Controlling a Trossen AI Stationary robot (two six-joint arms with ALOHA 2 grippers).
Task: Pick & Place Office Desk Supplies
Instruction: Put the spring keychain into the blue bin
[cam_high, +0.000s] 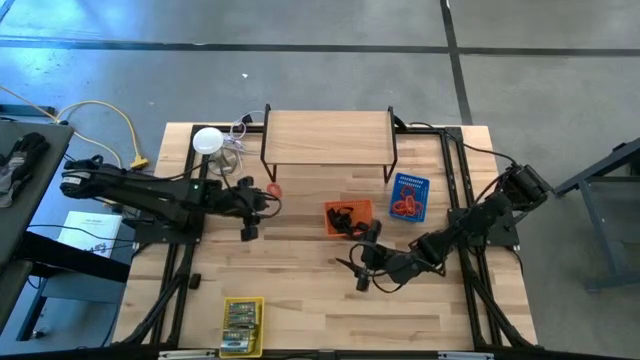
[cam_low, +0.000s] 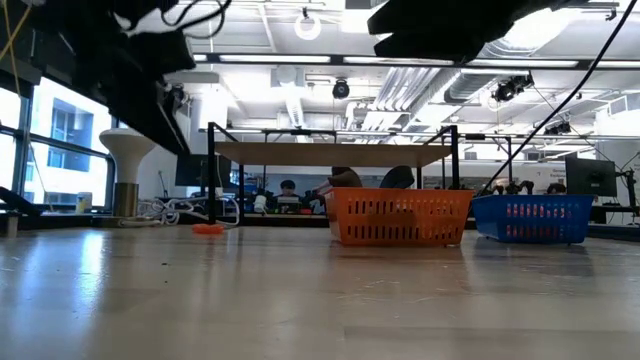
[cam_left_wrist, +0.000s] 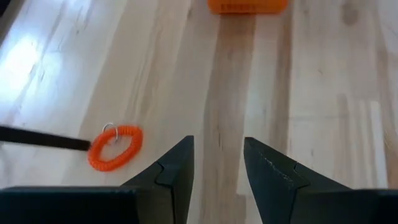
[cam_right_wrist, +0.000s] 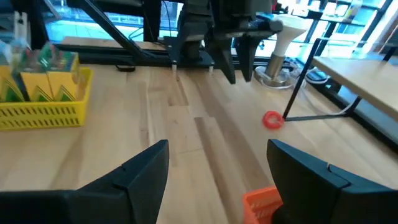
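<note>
A red ring-shaped band (cam_left_wrist: 115, 147) lies flat on the wooden table (cam_high: 300, 290), close to the foot of the wooden riser's black leg (cam_right_wrist: 292, 106). My left gripper (cam_left_wrist: 217, 146) hovers open just nearside of the band (cam_high: 273, 188), nothing between its fingers, pointing toward the orange basket (cam_high: 347, 217) that holds black clips. My right gripper (cam_high: 358, 274) stands open near the orange basket's near side and is empty. The blue basket (cam_high: 408, 197) holds red bands. The yellow basket (cam_high: 242, 325) holds yellow-green packs.
A wooden riser (cam_high: 328, 140) on black legs stands at the table's far middle, and a white round disc (cam_high: 207, 140) on a stand sits left of it with cables. Bare tabletop lies between the yellow basket and my right gripper.
</note>
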